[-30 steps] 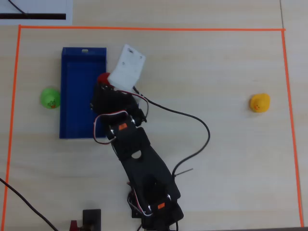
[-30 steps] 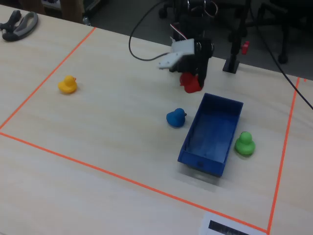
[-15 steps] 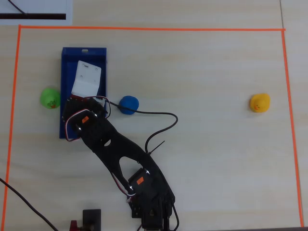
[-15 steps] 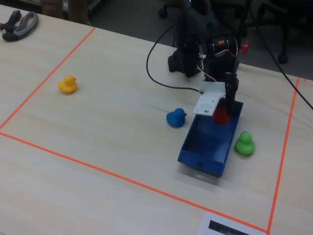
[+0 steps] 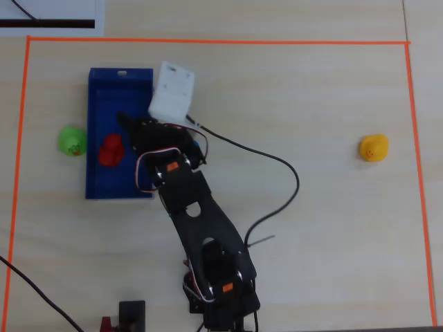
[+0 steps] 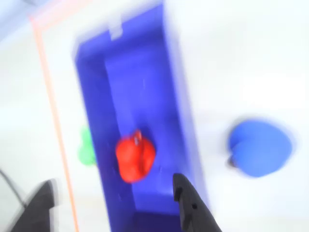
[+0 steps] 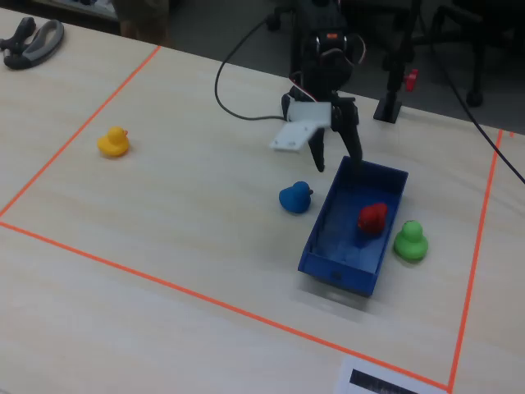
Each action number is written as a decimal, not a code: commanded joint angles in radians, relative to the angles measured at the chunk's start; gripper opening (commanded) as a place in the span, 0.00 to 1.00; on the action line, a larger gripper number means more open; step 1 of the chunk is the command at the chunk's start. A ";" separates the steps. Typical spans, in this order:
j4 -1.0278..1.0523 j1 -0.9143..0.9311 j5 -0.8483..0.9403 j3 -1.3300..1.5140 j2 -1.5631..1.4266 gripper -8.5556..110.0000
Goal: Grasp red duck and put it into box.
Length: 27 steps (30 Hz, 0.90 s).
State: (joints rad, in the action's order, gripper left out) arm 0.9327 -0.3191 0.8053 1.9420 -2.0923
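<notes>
The red duck [image 5: 109,150] lies inside the blue box [image 5: 121,75], near the middle of its floor. It also shows in the wrist view [image 6: 135,157] and in the fixed view [image 7: 372,218]. My gripper [image 5: 142,124] hangs above the box's right wall, open and empty. In the wrist view the gripper [image 6: 113,193] has its two dark fingers spread wide, one on each side of the box [image 6: 178,111], with the duck just ahead of them. In the fixed view the gripper [image 7: 336,156] is over the far end of the box [image 7: 344,275].
A green duck [image 5: 72,140] sits on the table just outside the box's left wall. A blue duck [image 7: 294,198] sits on the other side, close to the arm. A yellow duck [image 5: 374,147] is far right. Orange tape [image 5: 208,41] frames the work area.
</notes>
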 commanded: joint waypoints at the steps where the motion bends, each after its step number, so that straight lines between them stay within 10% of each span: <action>1: -0.035 0.115 0.100 0.026 -0.325 0.07; 12: -0.193 0.288 0.330 0.701 -1.091 0.07; 27: -0.222 0.353 0.362 1.065 -1.218 0.07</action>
State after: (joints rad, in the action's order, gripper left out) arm 0.7363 0.0337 1.1582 2.9913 -3.3042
